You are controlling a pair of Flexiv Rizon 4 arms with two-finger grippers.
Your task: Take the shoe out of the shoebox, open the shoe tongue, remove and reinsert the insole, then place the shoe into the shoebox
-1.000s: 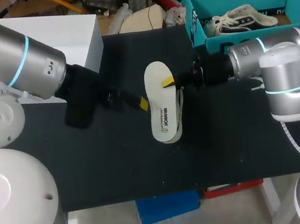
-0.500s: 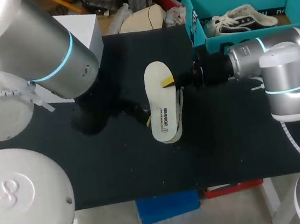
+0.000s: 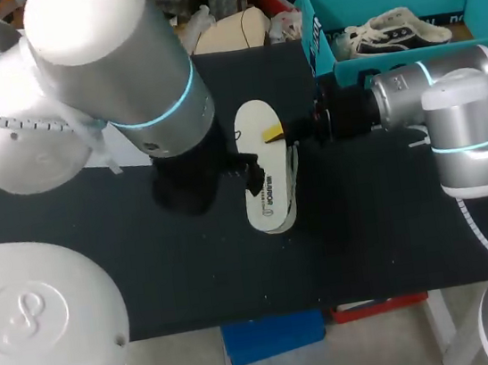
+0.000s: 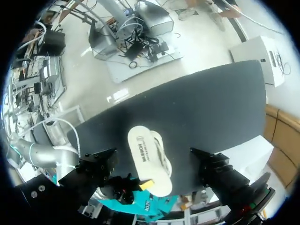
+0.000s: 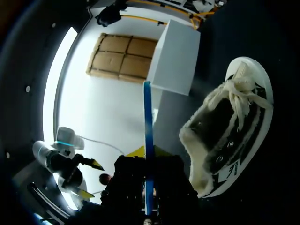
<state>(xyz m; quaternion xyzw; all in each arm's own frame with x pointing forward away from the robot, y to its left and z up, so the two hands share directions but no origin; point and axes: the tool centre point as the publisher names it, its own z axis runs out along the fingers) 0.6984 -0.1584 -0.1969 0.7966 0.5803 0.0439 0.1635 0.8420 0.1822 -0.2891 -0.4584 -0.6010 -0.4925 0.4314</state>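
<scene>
**A:** Where do things stand?

**B:** The right tool [image 3: 272,134] looks clamped on the insole [image 3: 252,123], with one yellow tip on top of it. Seen along that tool, the insole is a thin strip running out from between its fingers. The shoe [image 5: 225,136] lies on its side on the bench [image 3: 386,236], just beside and ahead of that tool, with its fleecy opening turned toward the strip.

**A:** And the left tool?

**B:** The left tool [image 4: 153,154] is spread wide and holds nothing. Insole and shoe sit ahead of it, between its fingers.

**A:** So how does the insole go back in cleanly?

**B:** As I judge it, the left tool should first pin the shoe or hold the tongue back, to keep the mouth open. Then the right tool feeds the insole in toe end first at a shallow angle, letting go only once it lies flat. The soft lining will likely drag and could buckle the insole. The shoebox [image 3: 389,57] waits behind the right tool.
</scene>
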